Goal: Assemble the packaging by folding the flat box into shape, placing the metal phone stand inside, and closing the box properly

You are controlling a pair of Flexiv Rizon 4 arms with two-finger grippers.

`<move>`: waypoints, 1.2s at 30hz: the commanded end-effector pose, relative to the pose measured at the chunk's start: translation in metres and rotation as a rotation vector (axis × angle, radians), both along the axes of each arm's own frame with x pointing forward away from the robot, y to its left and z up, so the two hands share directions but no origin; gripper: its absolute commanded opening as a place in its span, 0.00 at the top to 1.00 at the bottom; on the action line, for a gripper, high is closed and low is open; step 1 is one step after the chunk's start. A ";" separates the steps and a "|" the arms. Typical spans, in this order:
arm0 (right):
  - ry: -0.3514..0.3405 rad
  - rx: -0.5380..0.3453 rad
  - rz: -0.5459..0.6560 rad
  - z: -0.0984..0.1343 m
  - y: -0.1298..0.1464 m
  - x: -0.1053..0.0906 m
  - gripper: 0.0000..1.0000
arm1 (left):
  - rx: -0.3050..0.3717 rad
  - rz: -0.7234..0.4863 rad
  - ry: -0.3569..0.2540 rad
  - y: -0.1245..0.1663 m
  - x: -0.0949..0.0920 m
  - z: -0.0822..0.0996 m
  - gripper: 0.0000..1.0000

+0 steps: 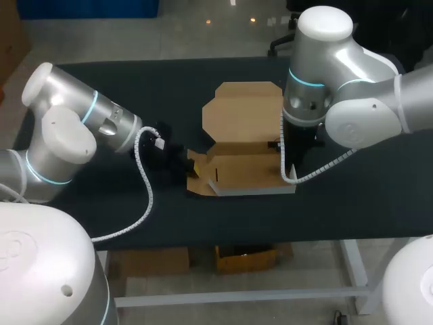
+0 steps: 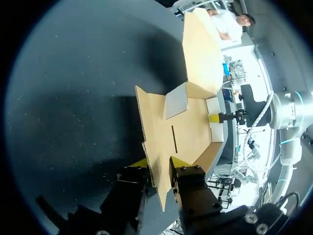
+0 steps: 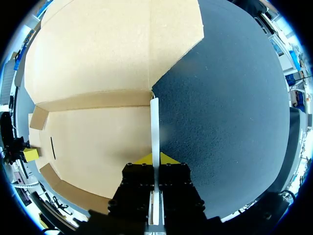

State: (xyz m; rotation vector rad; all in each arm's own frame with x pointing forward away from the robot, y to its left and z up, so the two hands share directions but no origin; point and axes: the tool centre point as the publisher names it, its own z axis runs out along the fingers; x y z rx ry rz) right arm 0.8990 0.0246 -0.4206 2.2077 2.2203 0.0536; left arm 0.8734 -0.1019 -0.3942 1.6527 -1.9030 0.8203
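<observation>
Box (image 1: 243,145) of brown card sits mid-bench (image 1: 365,203), half formed: the lid panel (image 1: 243,112) lies flat on the far side and the tray part is nearer us. Our left arm (image 1: 67,135) is at its left end, our right arm (image 1: 338,101) at its right end. Left wrist view: left pincer (image 2: 160,164) is partly open, closing on the box's left side flap (image 2: 149,132), with the card edge between the yellow tips. Right wrist view: right pincer (image 3: 155,160) is clamped narrow on the upright right side wall (image 3: 154,127). Risk, our judgement: uneven pull from the two ends could drag the box across the bench or crease the card off its score lines, and thin card may slip from the tips. Count: one box; two pincers, only the right holding card; metal phone stand, none in any view.
</observation>
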 end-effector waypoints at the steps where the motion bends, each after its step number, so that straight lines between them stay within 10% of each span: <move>1: 0.001 -0.001 0.000 0.000 0.000 0.000 1.00 | 0.049 0.017 -0.007 -0.008 -0.002 0.006 1.00; 36: 0.001 -0.001 0.000 0.000 0.000 0.000 1.00 | 0.423 0.096 -0.044 -0.040 -0.004 0.033 1.00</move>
